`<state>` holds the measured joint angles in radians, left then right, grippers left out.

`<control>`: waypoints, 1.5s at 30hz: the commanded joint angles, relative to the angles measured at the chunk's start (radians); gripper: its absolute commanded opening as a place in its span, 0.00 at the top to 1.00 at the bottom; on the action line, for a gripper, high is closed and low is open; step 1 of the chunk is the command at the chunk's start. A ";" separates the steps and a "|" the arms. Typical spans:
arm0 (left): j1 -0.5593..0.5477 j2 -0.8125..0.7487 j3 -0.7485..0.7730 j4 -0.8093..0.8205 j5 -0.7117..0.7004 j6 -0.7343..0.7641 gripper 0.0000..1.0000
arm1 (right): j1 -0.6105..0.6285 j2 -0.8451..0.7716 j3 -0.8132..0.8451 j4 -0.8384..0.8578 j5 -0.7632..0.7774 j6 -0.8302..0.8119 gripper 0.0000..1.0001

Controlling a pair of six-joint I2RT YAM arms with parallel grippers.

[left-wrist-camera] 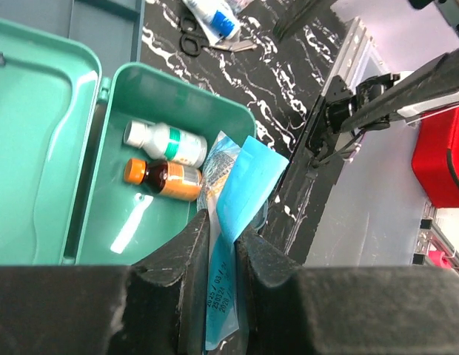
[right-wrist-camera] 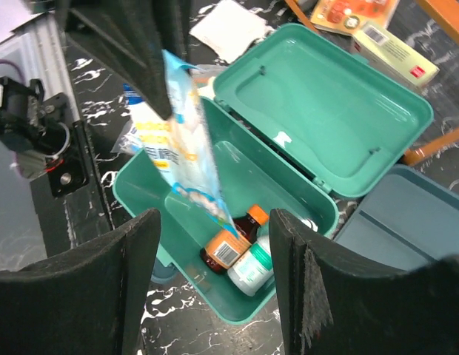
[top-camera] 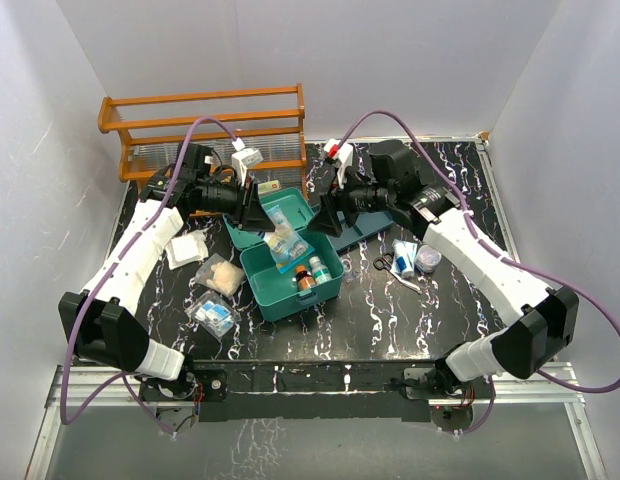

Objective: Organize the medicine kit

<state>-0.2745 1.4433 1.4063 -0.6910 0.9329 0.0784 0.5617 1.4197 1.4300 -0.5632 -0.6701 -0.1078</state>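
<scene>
My left gripper point(left-wrist-camera: 222, 240) is pinched tight on a blue packet point(left-wrist-camera: 244, 185), with the open medicine kit point(left-wrist-camera: 37, 148) directly beneath; my right gripper point(right-wrist-camera: 215, 229) hangs spread wide above it

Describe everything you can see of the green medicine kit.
The medicine kit is a teal-green plastic box with rounded corners, standing on the black marbled table. Its hinged lid lies open beside it. Inside lie a white bottle and an amber bottle. A blue sachet, pinched in the jaws of the left gripper, hangs into it.
</scene>
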 commanded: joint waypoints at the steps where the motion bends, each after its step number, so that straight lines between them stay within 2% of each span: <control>1: -0.002 -0.037 -0.017 -0.110 -0.060 0.060 0.84 | -0.005 -0.045 -0.052 0.157 0.136 0.088 0.42; 5: -0.007 -0.031 -0.017 -0.125 -0.099 0.065 0.84 | -0.006 -0.071 -0.115 0.253 0.265 0.189 0.42; 10: -0.032 -0.014 -0.010 -0.176 -0.177 0.104 0.84 | -0.011 -0.118 -0.222 0.378 0.549 0.329 0.42; 16: -0.091 0.054 0.013 -0.224 -0.255 0.143 0.84 | -0.020 -0.073 -0.261 0.413 0.685 0.402 0.42; 21: -0.103 0.101 0.042 -0.232 -0.317 0.153 0.85 | -0.028 -0.021 -0.265 0.408 0.772 0.391 0.43; 26: -0.104 0.153 0.072 -0.215 -0.324 0.122 0.85 | -0.046 0.033 -0.248 0.388 0.828 0.366 0.44; 32: -0.117 0.156 0.058 -0.204 -0.358 0.092 0.85 | -0.060 0.099 -0.211 0.378 0.819 0.354 0.45; 45: -0.158 0.181 -0.056 -0.195 -0.341 0.071 0.85 | -0.068 0.074 -0.258 0.384 0.789 0.364 0.45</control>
<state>-0.4278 1.6302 1.3838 -0.8742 0.5838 0.1608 0.5007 1.5391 1.1687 -0.2268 0.1234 0.2604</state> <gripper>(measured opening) 0.152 0.547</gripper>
